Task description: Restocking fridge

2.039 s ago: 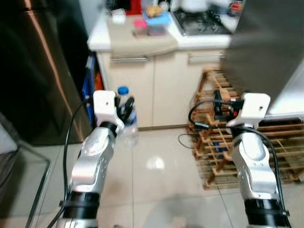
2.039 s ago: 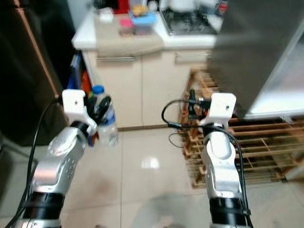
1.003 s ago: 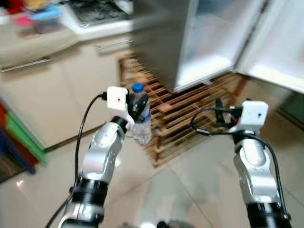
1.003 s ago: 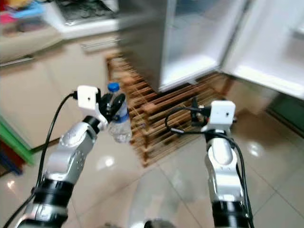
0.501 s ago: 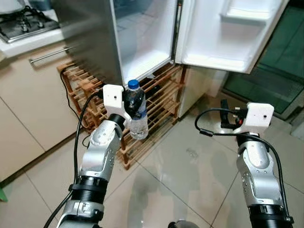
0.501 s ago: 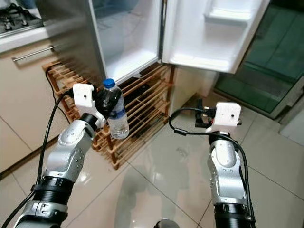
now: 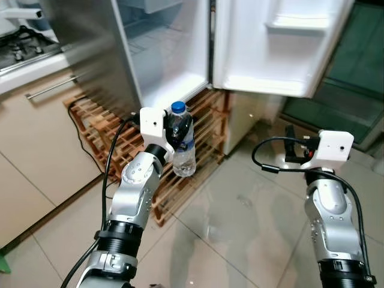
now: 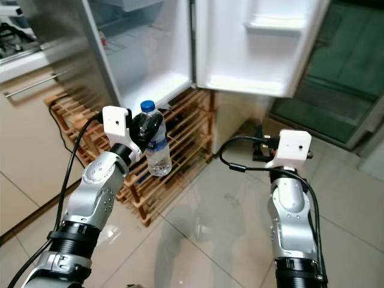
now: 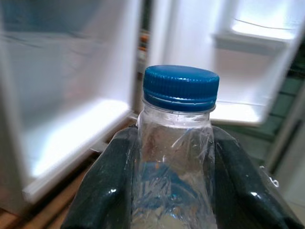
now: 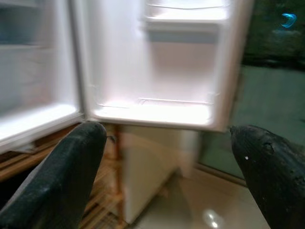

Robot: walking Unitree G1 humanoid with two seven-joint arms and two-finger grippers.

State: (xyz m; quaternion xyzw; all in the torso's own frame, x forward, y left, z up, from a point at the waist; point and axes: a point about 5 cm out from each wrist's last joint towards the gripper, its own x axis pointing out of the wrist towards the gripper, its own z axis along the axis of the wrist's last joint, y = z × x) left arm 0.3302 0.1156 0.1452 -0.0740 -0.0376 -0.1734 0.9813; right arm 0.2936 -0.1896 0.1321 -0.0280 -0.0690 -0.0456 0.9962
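An open fridge [image 7: 174, 54] is faced across a tiled floor. A bottle [image 7: 183, 144] is clamped upright by the left gripper [image 7: 174, 129], short of the fridge; the right gripper [image 10: 167, 157] is spread, empty. Carrying is judged underway; next, a shelf must be reached.

Clear water bottle [image 7: 183, 144] w/ blue cap, upright, gripped in left hand [image 7: 174, 129], before open fridge [image 7: 198, 48]

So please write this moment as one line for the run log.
left hand: shut on clear plastic water bottle with blue cap | right hand: open, empty | white fridge door: open | state: facing fridge
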